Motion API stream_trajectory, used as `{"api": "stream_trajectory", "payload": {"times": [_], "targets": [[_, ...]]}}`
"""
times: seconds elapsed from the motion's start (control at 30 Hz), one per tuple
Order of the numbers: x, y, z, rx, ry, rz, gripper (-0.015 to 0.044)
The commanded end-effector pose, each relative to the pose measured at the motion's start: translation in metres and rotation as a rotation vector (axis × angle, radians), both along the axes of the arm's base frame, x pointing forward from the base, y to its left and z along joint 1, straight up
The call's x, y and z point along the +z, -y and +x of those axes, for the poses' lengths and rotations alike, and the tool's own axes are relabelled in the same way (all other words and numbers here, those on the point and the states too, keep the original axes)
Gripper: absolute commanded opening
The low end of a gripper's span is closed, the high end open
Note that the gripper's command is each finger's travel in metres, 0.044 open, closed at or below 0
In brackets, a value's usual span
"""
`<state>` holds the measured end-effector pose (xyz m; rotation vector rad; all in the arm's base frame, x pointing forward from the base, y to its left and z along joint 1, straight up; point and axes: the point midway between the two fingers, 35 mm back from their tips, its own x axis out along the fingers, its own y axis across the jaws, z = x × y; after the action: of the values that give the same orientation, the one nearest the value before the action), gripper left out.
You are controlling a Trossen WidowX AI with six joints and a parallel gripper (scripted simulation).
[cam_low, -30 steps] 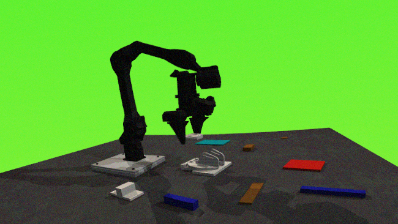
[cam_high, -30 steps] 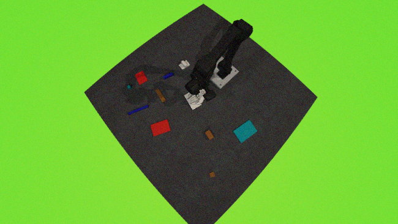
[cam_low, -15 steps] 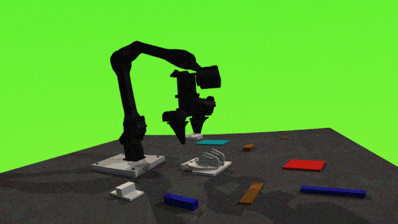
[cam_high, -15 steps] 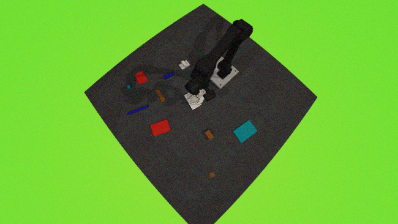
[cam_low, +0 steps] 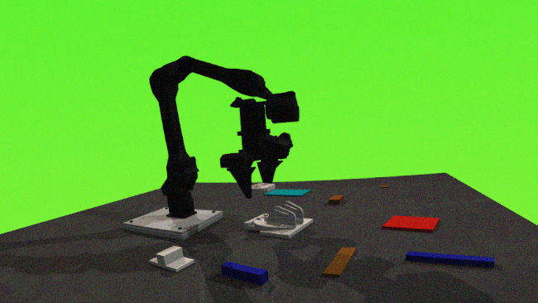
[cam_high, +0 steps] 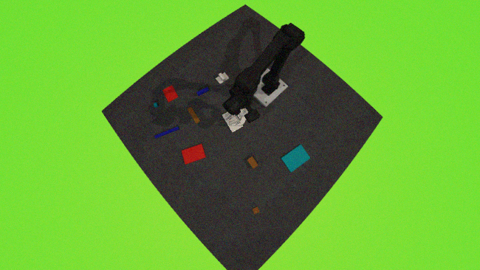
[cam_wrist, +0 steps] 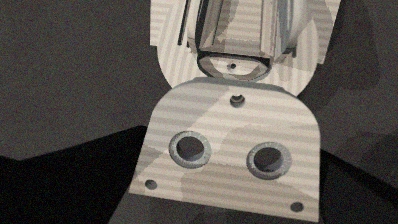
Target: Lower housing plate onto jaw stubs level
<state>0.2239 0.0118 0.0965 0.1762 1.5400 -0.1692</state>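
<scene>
My gripper (cam_high: 243, 111) (cam_low: 258, 189) (cam_wrist: 226, 145) is shut on the white housing plate (cam_low: 262, 187) (cam_wrist: 235, 125), one finger at each side. The plate has two large ringed holes and three small ones; it hangs roughly level, clearly above the white base (cam_high: 232, 127) (cam_low: 285, 235) (cam_wrist: 162, 25). The base lies flat on the dark table. On it are two pale, curved jaws, with thin fingers curving up in the exterior view and partly cut off at the top of the wrist view. The jaw stubs and pins cannot be made out; the plate hides part of the base from the wrist camera.
A white stepped block (cam_high: 221, 77) (cam_low: 170, 258) and a short blue bar (cam_high: 203, 91) (cam_low: 245, 273) lie near the base. An orange strip (cam_high: 193, 115) (cam_low: 339, 262), a red plate (cam_high: 193, 153) (cam_low: 410, 223) and a teal plate (cam_high: 295, 158) (cam_low: 287, 192) lie farther out.
</scene>
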Motion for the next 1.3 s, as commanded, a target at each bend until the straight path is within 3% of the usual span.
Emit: {"api": "stream_trajectory", "payload": {"times": [0.0,1.27], "targets": [[-0.008,-0.001,-0.001,-0.003,-0.007,0.003,0.0351],[-0.055,-0.001,-0.001,-0.004,-0.007,0.003,0.0351]]}}
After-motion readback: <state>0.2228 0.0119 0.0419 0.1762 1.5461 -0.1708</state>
